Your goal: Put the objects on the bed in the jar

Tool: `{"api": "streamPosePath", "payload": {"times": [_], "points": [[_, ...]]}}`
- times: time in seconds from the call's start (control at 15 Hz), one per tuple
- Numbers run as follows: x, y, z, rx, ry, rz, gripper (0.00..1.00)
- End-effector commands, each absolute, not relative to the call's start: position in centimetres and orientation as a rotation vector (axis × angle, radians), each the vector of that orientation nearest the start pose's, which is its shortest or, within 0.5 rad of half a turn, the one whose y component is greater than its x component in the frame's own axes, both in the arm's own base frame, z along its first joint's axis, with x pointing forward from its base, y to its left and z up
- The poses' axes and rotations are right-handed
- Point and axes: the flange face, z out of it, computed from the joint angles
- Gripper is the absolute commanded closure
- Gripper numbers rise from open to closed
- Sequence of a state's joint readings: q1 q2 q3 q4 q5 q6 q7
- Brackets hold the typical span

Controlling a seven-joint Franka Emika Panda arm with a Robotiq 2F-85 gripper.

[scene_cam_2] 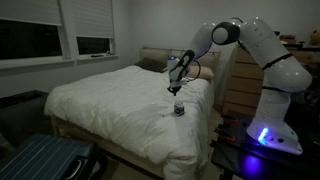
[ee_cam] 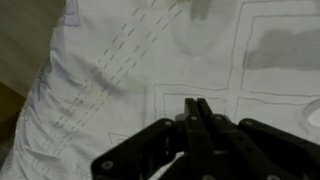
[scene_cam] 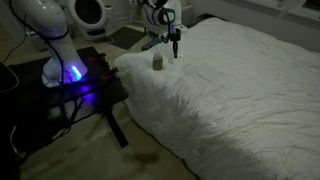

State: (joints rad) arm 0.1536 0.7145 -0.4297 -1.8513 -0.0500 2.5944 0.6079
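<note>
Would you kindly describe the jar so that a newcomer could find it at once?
Start from the large white quilted bed that fills much of both exterior views. Near its edge on the robot's side, close to the robot's hand, stands the jar. It is the only small, upright, greyish cylinder on that plain white surface.

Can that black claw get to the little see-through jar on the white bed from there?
Probably yes: the black gripper hovers close by, a little above the small greyish see-through jar on the white quilted bed, with nothing visible between them. Its jaws are shut.
</note>
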Motion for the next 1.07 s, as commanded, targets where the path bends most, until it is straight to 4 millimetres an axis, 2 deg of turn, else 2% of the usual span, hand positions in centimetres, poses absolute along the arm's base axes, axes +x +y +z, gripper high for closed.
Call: {"api": "streamPosePath", "payload": {"times": [0.0,0.2,0.53,0.73,1.0], "points": [[60.7,-12.4,20.9,-3.220,1.164,-0.252,0.99],[60.2,-10.1,22.8,-3.248,1.065,-0.248,0.99],[59.3,-8.2,23.4,-3.219,0.920,-0.119,0.99],[59.3,-8.5,22.9,-3.180,0.855,-0.034,0.99],[58.9,-9.9,21.9,-3.127,0.828,0.075,0.99]]}}
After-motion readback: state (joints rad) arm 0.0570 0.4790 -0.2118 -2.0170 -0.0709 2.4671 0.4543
